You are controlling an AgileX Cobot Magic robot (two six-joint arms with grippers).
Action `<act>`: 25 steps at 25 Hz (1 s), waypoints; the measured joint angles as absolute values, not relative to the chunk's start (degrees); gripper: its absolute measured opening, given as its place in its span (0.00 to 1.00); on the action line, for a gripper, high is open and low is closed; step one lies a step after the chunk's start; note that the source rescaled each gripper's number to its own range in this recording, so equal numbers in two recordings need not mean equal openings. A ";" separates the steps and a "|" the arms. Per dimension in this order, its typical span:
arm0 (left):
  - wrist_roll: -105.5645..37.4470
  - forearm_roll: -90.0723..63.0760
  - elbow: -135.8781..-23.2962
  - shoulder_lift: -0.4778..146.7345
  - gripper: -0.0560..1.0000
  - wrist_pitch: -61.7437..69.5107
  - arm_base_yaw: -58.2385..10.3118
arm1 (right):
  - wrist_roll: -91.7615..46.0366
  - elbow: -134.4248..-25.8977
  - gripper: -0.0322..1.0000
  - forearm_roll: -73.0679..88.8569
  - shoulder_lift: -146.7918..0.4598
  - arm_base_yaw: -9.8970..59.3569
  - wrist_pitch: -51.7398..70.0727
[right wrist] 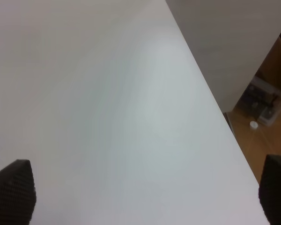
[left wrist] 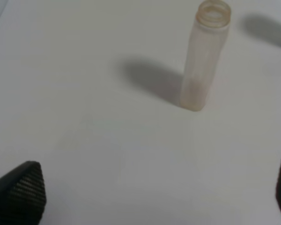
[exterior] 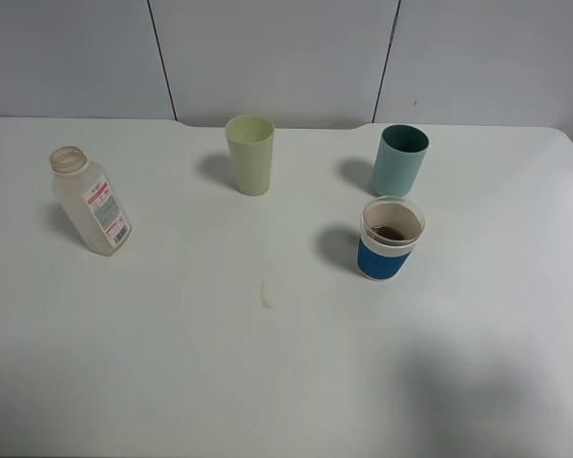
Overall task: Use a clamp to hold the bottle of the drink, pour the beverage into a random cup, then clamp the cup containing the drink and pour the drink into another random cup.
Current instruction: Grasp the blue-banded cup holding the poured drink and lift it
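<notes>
The table [exterior: 267, 382] is plain white. The bottle [exterior: 89, 200] is cloudy and translucent, its white label printed in red and pink. One tumbler [exterior: 250, 155] is pale yellow-green, the other tumbler [exterior: 399, 160] teal. The cup [exterior: 390, 239] has a blue band, a white rim and brown liquid [exterior: 392, 232] inside. The left gripper [left wrist: 157, 183] and the right gripper [right wrist: 147, 180] have black, cross-hatched pads.
</notes>
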State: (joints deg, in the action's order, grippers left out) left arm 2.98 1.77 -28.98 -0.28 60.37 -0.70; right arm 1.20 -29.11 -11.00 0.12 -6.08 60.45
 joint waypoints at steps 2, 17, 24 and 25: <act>2.98 1.77 -28.98 -0.28 1.00 60.37 -0.70 | 1.13 -29.11 0.85 -11.00 0.12 -6.08 60.45; 2.94 1.77 -28.98 -0.28 1.00 60.37 -0.70 | -0.51 -38.03 0.85 -8.53 -28.21 -6.08 39.72; 2.94 1.77 -28.98 -0.28 1.00 60.37 -0.70 | -7.75 -39.06 0.85 -5.58 -41.56 -5.91 25.23; 2.94 1.77 -28.98 -0.28 1.00 60.37 -0.70 | -8.46 -39.06 0.85 -5.09 -42.83 -5.72 22.95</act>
